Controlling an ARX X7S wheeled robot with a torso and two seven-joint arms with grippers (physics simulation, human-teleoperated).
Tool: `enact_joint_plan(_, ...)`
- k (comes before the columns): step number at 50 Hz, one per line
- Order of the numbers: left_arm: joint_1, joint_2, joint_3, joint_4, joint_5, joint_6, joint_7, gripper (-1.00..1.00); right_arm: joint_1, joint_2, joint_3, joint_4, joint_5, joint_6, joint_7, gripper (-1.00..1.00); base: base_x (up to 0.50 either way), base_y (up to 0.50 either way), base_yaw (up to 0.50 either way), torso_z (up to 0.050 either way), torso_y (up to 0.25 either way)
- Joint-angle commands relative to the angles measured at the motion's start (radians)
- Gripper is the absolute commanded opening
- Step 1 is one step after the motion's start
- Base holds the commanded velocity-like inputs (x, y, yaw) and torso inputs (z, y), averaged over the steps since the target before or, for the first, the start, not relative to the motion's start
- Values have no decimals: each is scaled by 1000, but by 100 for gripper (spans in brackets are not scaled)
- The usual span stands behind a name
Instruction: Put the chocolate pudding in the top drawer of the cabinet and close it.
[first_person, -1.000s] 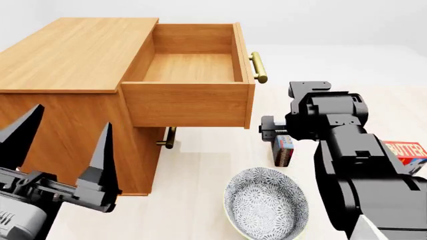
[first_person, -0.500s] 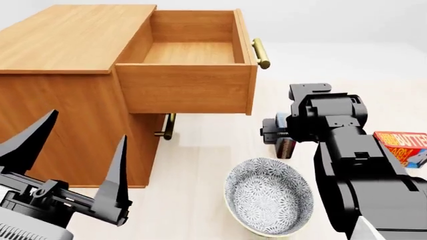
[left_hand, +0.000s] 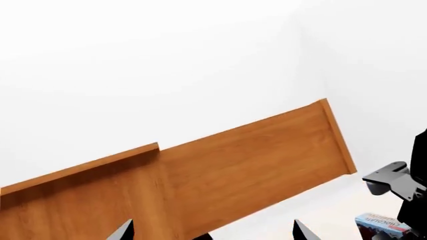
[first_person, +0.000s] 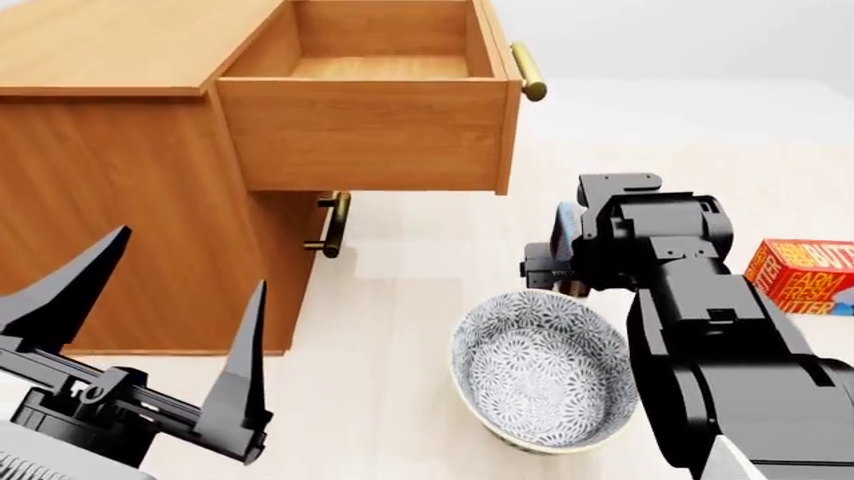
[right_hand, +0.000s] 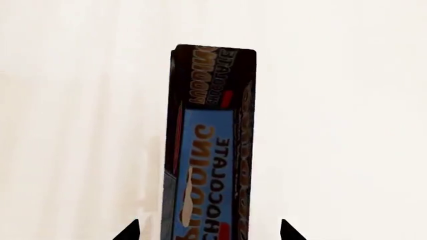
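My right gripper (first_person: 554, 262) has not yet lifted the chocolate pudding (right_hand: 208, 150) off the floor, jaws open over it at centre-right of the head view, below the open top drawer (first_person: 380, 70).

Top drawer (first_person: 380, 70) open, empty; bowl (first_person: 541, 370) beside right claw (first_person: 550, 262).

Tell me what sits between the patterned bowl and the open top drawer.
In the head view, the chocolate pudding, on the floor between the bowl and the top drawer; the right gripper hangs over it.
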Motion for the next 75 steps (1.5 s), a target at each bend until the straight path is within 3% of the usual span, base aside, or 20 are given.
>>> enact_joint_plan(1,3,2,0,5,8,-12,7,100,-4,0,10,0,0,4,-3,100,0,0,0,-50,0)
enact_joint_plan(8,8,-4,-2,-4,-16,42,21,100,-6,0,13,0,-1,6,-2,100,0,0,0,-13,0)
enact_joint_plan(39,26,-16,0,35,30,12,3,100,-11,4,21,0,0,-4,13,100,0,0,0,-7,0)
enact_joint_plan(40,26,-16,0,36,29,12,4,100,-11,4,14,0,-5,-9,17,-100,0,0,0,0,0)
enact_joint_plan(60,21,14,-16,-27,-19,51,28,100,12,18,52,0,-4,-120,88,-100,0,0,0,0,0)
enact_joint_plan(75,37,-15,-21,-11,45,90,9,100,21,21,35,0,-3,-147,89,-100,0,0,0,46,40)
